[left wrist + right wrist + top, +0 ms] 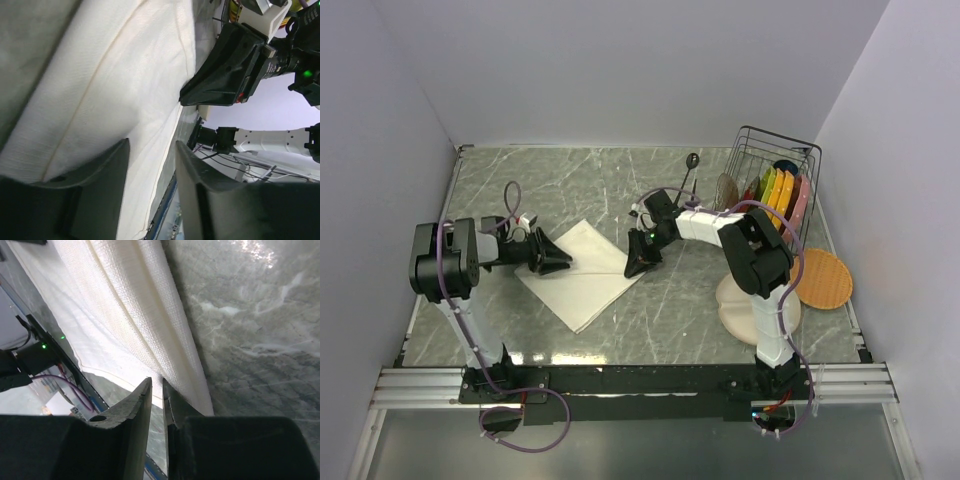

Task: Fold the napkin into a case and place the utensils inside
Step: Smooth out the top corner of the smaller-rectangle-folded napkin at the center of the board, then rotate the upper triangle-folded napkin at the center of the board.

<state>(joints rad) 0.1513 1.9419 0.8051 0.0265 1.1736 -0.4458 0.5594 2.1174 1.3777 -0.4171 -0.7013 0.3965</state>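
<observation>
**Napkin between two hands.** The cream napkin (582,285) lies flat, left of the centre of the tabletop (680,330) and turned corner-on to the near edge — squarely between the robot's two hands.

The left hand (560,262) sits at the cloth's far left edge. Its fingers (100,190) are apart, with the hem and a strip of grey tabletop showing in the gap, and nothing is gripped.

The right hand (636,268) is at the cloth's right corner, its fingers (131,407) almost together over the folded edge. From the wrist view it cannot be told whether any cloth is caught in that slit.

A crease runs across the napkin roughly from one hand to the other. The next fold probably turns on that line, with each hand taking the end nearest it. No narrow case is formed yet.

The utensils (689,175) — dark and slender, with their long axis running roughly from far edge to near edge — lie well apart from the cloth, toward the far right corner. They are just beside the wire rack (780,138) of coloured plates (778,190) and beyond the right hand, so the right arm looks the nearer one to fetch them.
</observation>
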